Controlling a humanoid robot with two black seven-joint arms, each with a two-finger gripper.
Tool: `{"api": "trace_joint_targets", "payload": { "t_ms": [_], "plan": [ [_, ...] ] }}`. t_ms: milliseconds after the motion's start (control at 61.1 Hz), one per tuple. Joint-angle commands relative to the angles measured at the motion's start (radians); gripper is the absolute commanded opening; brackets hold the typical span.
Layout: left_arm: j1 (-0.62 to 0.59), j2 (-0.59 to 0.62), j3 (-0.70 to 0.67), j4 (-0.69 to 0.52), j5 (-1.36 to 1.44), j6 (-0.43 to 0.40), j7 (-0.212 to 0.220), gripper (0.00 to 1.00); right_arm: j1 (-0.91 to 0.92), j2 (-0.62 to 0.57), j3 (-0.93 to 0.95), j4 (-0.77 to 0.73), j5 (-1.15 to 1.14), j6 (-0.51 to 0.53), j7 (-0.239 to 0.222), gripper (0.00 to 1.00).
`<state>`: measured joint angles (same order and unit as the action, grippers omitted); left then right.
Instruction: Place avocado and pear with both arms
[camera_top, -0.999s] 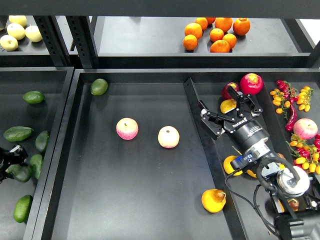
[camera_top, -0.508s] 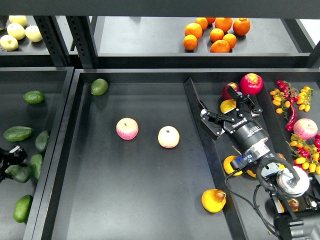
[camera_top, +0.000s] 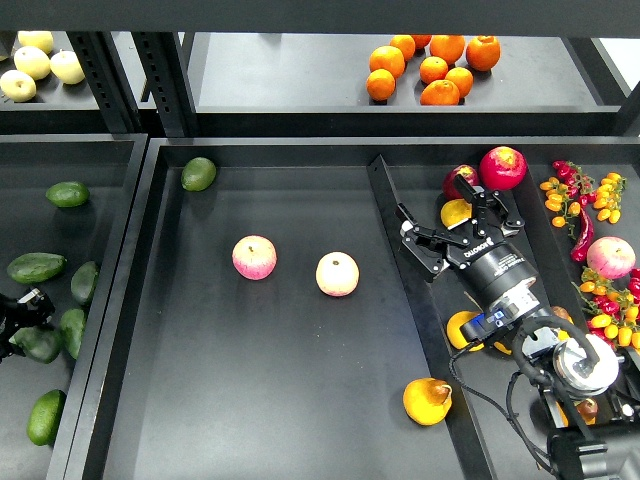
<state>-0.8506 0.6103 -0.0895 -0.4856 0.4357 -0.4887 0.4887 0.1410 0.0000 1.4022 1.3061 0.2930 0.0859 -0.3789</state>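
Note:
A dark green, elongated avocado (camera_top: 37, 267) lies in the left tray among several other avocados. My left gripper (camera_top: 20, 320) is at the left edge, small and dark, next to an avocado (camera_top: 40, 345); its fingers cannot be told apart. A yellow-orange pear with a brown blotch (camera_top: 427, 400) lies at the front right of the middle tray (camera_top: 300, 400). My right gripper (camera_top: 450, 222) is open over the right tray, its fingers spread on either side of a yellow-orange fruit (camera_top: 457, 212). It holds nothing.
Two red-yellow apples (camera_top: 254, 257) (camera_top: 337, 273) sit mid-tray, and a rounder light green avocado (camera_top: 198, 173) sits at its back left. Oranges (camera_top: 430, 62) are on the back shelf. Red fruit (camera_top: 502, 166), small tomatoes (camera_top: 565, 200) and chillies fill the right tray. A divider wall (camera_top: 410, 290) runs beside my right arm.
My right gripper has not moved. The fruit has not moved; the left arm has moved slightly and its gripper has opened wider.

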Motion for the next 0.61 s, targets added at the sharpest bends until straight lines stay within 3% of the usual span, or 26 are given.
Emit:
{"api": "trace_joint_targets", "payload": {
  "t_ms": [0,295,589],
  "plan": [
    [-0.001,0.003,-0.007,-0.004,0.000,0.000,0.000,0.82,0.000,0.000,0.000,-0.001,0.000,0.000,0.000,1.00],
    [-0.076,0.061,-0.144,-0.022,-0.005,0.000,0.000,0.96,-0.005,0.000,0.000,0.001,0.000,0.000,-0.003,1.00],
    [-0.103,0.151,-0.369,-0.073,-0.018,0.000,0.000,0.98,-0.021,0.000,0.001,0.001,0.002,0.018,-0.011,1.00]
  ]
}}
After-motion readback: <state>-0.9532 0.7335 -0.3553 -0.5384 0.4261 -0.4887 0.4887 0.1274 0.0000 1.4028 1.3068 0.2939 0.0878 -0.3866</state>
